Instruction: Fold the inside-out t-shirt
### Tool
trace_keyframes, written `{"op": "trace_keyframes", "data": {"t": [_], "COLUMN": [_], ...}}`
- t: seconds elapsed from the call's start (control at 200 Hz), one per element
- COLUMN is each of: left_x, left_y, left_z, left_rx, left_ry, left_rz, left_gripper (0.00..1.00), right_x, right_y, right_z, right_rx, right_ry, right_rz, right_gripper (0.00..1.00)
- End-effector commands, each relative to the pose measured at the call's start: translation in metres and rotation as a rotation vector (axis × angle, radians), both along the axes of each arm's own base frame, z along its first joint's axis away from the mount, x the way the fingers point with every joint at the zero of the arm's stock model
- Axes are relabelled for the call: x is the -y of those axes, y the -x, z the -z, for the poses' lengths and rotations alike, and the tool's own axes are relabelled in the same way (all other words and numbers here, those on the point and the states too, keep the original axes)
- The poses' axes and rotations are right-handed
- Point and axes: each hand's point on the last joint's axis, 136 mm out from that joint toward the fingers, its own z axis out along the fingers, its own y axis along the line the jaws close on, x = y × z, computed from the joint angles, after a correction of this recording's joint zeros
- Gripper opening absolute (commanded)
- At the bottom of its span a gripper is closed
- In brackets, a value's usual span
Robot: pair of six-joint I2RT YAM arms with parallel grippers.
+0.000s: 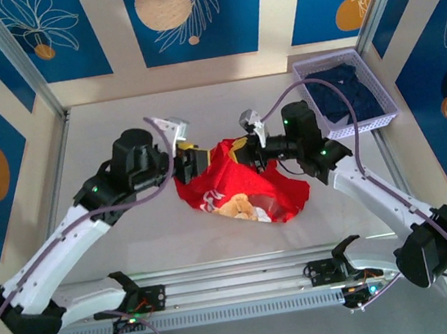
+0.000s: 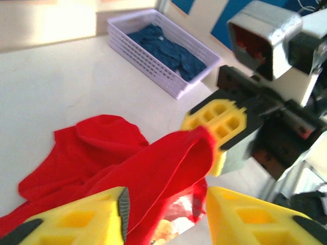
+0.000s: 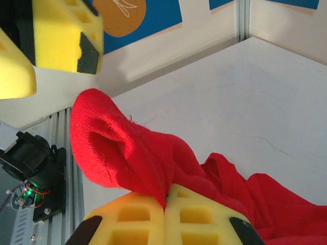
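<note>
Well, the table (image 1: 111, 124) is the biggest thing here, and it lies under both pincers. The inside-out t-shirt (image 1: 239, 190) sits on it in a crumpled red heap, right between the two pincers and a bit nearer than their tips. Part of it is lifted up to them.

A basket (image 1: 382, 117) with dark blue clothes (image 1: 353, 88) stands beyond the right pincer, well apart from it.

The right pincer (image 3: 166, 201) is pressed together and pinches a fold of the red cloth. The cloth pokes up past its tips in a soft loop. The left pincer (image 2: 166, 204) is spread apart. Red cloth hangs in its gap, but it is not squeezed.

A printed picture (image 1: 237, 206) peeks out on the near side of the heap, below both pincers.

I think the shirt is light, soft and floppy. It will sag and bunch up, and it may slide out of a loose grip. It will not break. The best spots to hold look like the edges or corners, one for each pincer, far enough apart to pull it flat.
</note>
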Motion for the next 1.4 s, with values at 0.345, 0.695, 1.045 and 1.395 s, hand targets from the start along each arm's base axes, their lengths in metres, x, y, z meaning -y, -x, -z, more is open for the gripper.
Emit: {"op": "trace_keyframes", "data": {"t": [0.345, 0.695, 1.045, 1.395], "left_x": [-0.009, 0.005, 0.006, -0.016], "left_y": [-0.005, -0.032, -0.028, 0.008], "left_z": [0.080, 0.088, 0.070, 0.064], "left_rx": [-0.007, -0.027, -0.030, -0.120], "left_ry": [-0.184, -0.186, -0.139, -0.165], "left_rz": [0.011, -0.001, 0.032, 0.059], "left_gripper": [0.52, 0.31, 0.05, 0.05], "right_x": [0.016, 0.019, 0.027, 0.022], "right_y": [0.003, 0.007, -0.004, -0.015], "right_z": [-0.030, -0.031, -0.015, -0.003], "right_rx": [-0.047, -0.042, -0.037, 0.095], "right_ry": [-0.119, -0.120, -0.065, 0.074], "right_rz": [0.017, 0.018, 0.098, 0.216], "right_gripper": [0.00, 0.00, 0.00, 0.00]}}
